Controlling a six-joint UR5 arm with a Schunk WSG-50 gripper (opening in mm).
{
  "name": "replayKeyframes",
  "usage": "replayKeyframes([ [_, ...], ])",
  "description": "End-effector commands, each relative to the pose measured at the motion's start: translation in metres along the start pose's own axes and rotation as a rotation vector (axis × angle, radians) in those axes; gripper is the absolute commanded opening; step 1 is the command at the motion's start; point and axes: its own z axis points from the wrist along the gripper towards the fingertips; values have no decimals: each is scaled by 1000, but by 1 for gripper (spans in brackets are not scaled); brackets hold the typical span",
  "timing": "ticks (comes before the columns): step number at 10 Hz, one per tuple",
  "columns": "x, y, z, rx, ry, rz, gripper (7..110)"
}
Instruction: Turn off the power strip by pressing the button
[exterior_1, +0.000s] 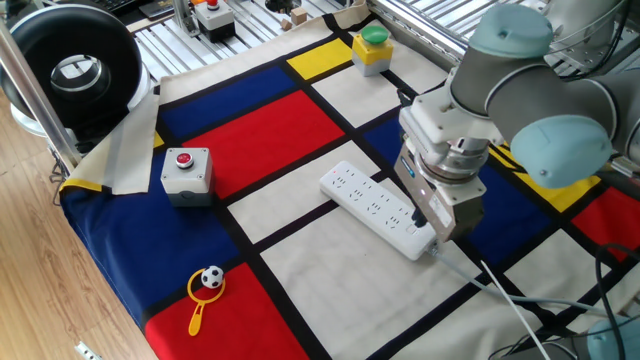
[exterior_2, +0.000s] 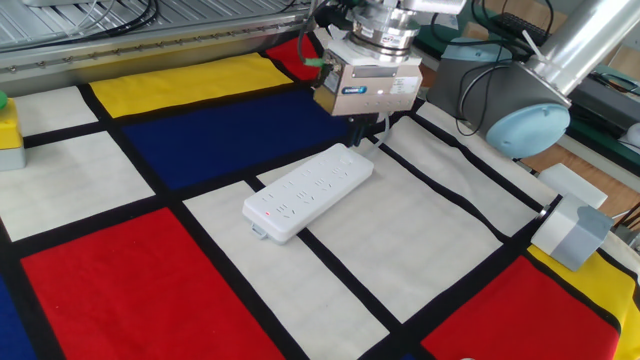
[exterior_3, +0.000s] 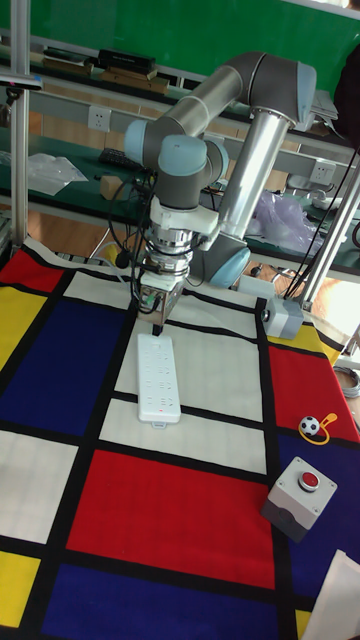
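Observation:
The white power strip lies flat on a white panel of the coloured cloth, and its cable runs off toward the arm's base. My gripper points straight down over the strip's cable end. Its dark fingers are pressed together into one narrow tip, shut on nothing. The tip is at or just above the casing; contact cannot be told. The button is just beside that tip and can be made out.
A red button on a grey box and a green button on a yellow box stand away from the strip. A small football toy with a yellow ring lies near the front edge. A grey block sits at the cloth's side.

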Motion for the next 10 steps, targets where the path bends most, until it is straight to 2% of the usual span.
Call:
replayKeyframes([
  [1,-2,9,4,-57,-8,-40,7],
  [2,-6,17,4,-88,-26,-50,7],
  [3,-6,19,4,-98,-28,-51,7],
  [10,-10,0,15,-91,-45,-56,7],
])
